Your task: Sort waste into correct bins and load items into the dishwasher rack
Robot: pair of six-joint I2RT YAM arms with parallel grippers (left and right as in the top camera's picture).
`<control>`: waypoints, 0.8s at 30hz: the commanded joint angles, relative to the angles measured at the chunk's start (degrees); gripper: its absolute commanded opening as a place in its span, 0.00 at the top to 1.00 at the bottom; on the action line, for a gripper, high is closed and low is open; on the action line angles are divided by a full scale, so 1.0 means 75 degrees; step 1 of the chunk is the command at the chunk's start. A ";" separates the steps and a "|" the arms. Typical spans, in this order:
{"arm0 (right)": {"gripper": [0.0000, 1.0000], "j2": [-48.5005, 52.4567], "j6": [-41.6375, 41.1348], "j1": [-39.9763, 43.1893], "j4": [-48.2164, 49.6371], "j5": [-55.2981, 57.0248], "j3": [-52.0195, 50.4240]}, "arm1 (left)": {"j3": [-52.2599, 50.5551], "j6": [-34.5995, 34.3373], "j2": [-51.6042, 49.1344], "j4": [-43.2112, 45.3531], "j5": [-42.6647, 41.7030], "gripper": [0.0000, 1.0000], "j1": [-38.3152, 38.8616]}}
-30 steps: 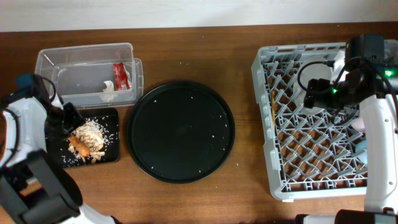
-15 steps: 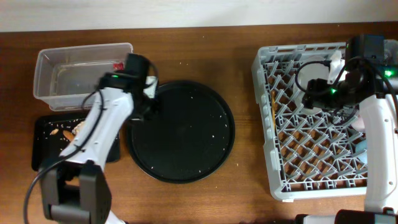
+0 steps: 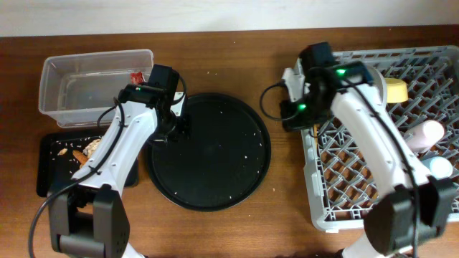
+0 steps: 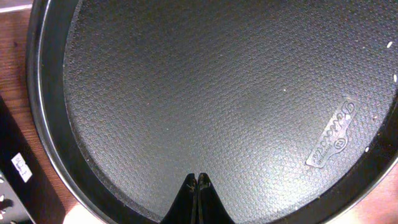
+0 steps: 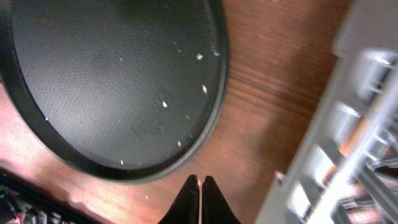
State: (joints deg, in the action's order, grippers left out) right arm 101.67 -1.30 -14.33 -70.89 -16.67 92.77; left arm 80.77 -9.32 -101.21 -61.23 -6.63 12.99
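My left gripper (image 3: pixel 179 127) is shut and empty over the left rim of the large round black tray (image 3: pixel 208 150); in the left wrist view its tips (image 4: pixel 198 181) meet above the tray's textured floor. My right gripper (image 3: pixel 288 115) (image 5: pixel 200 182) is shut and empty above bare wood, between that tray and the grey dishwasher rack (image 3: pixel 337 193). A yellow bowl (image 3: pixel 396 91), a pink cup (image 3: pixel 427 134) and a blue cup (image 3: pixel 439 166) sit in the rack. The clear tub (image 3: pixel 86 89) holds a red wrapper (image 3: pixel 135 75). Food scraps (image 3: pixel 91 146) and a carrot (image 3: pixel 77 158) lie in the shallow black tray (image 3: pixel 50 175).
The round black tray (image 5: pixel 112 81) carries only pale crumbs. A strip of bare wood separates it from the rack's left wall (image 5: pixel 348 143). My left arm crosses over the tub's right end and the black tray's right side.
The right arm has swung left from over the rack to the gap beside the round tray and its jaws have shut. The left arm went from the black tray to the round tray's rim.
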 commanded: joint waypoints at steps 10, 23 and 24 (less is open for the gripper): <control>0.96 0.2197 -0.0758 -0.0944 0.1087 -0.0012 -0.0058 | -0.0073 -0.0067 -0.0070 0.0015 0.0061 1.00 -0.0055; 0.96 0.2783 -0.1099 -0.0938 0.1489 0.1314 -0.0600 | -0.0073 -0.0067 -0.0070 0.0012 0.0058 1.00 -0.0055; 0.96 0.2780 -0.1099 -0.0935 0.1507 0.1317 -0.0615 | -0.0073 -0.0067 -0.0070 0.0012 0.0058 0.99 -0.0052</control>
State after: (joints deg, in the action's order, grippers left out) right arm 121.47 -9.06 -21.28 -59.72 -8.91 89.49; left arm 80.77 -9.32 -101.23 -61.10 -6.63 12.99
